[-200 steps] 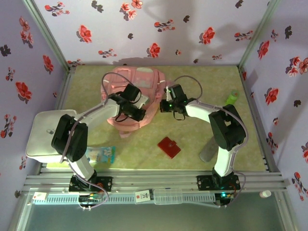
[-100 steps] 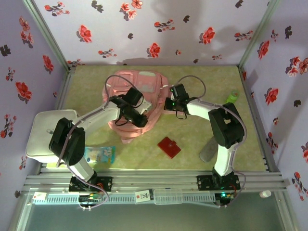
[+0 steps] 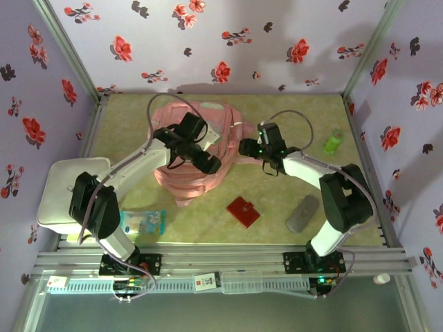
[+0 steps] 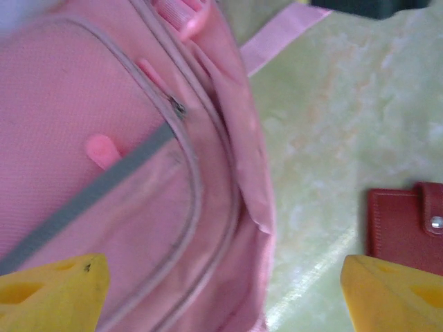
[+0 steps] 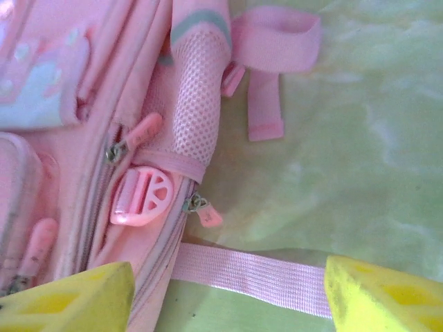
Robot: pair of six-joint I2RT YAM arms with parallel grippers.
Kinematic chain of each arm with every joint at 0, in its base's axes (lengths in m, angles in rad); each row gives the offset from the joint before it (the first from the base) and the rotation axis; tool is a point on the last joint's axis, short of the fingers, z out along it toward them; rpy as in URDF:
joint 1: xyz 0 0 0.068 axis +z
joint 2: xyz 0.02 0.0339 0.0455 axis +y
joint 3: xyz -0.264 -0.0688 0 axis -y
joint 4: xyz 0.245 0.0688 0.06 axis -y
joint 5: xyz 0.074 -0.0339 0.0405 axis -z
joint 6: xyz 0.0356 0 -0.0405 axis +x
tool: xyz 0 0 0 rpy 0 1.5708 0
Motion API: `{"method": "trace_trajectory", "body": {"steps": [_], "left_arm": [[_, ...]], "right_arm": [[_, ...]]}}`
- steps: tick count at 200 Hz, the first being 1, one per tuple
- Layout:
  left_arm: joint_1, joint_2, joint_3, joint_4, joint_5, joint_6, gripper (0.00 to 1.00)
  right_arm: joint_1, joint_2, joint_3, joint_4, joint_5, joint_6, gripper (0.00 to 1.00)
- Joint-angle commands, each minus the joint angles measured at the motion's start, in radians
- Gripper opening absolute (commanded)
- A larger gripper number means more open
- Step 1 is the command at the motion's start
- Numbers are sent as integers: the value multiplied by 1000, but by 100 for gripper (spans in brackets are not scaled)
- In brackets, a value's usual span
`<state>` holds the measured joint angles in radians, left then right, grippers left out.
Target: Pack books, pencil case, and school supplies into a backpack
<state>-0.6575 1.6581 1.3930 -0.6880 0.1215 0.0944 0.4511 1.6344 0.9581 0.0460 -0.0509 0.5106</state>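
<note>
The pale pink backpack point(image 3: 187, 155) lies flat at the middle of the table. My left gripper point(image 3: 210, 164) hovers open over its right side, with yellow fingers point(image 4: 52, 294) wide apart above the backpack point(image 4: 104, 159) fabric. My right gripper point(image 3: 246, 148) is open at the bag's right edge, straddling a pink strap point(image 5: 249, 273) beside the backpack point(image 5: 83, 138). Of the school supplies, the red square piece point(image 3: 243, 211) point(image 4: 405, 225) and the grey pouch point(image 3: 302, 213) lie on the table. A blue book point(image 3: 142, 221) lies near the left arm's base. The pencil case is the grey pouch.
A white box point(image 3: 59, 194) stands at the near left. A green bottle point(image 3: 333, 140) lies by the right wall. Flowered walls close in the table on three sides, and a metal rail point(image 3: 221, 259) runs along the near edge.
Both grippers have gone from shut to open, letting go of the backpack. The bag lies about where it was. The right arm swung right, uncovering the grey pouch.
</note>
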Motion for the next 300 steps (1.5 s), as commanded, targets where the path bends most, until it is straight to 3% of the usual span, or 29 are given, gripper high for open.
{"method": "trace_trajectory", "body": {"steps": [1, 52, 128, 158, 191, 232, 300], "left_arm": [[-7, 63, 50, 2, -105, 90, 87], [-8, 180, 149, -75, -152, 211, 71], [-8, 335, 274, -173, -199, 245, 64], [-8, 354, 287, -179, -240, 243, 49], [-8, 289, 265, -153, -252, 232, 27], [-8, 147, 181, -66, -214, 224, 13], [1, 9, 39, 95, -192, 184, 7]], "right_arm": [[-12, -57, -38, 40, 80, 24, 78], [-28, -101, -84, 38, 118, 38, 82], [-36, -56, -61, 55, 86, 72, 82], [-37, -41, -49, 58, 67, 84, 82], [-38, -17, -19, 58, 32, 86, 82], [-40, 33, 54, 69, -74, 76, 80], [-38, 217, 246, 114, -360, 101, 73]]}}
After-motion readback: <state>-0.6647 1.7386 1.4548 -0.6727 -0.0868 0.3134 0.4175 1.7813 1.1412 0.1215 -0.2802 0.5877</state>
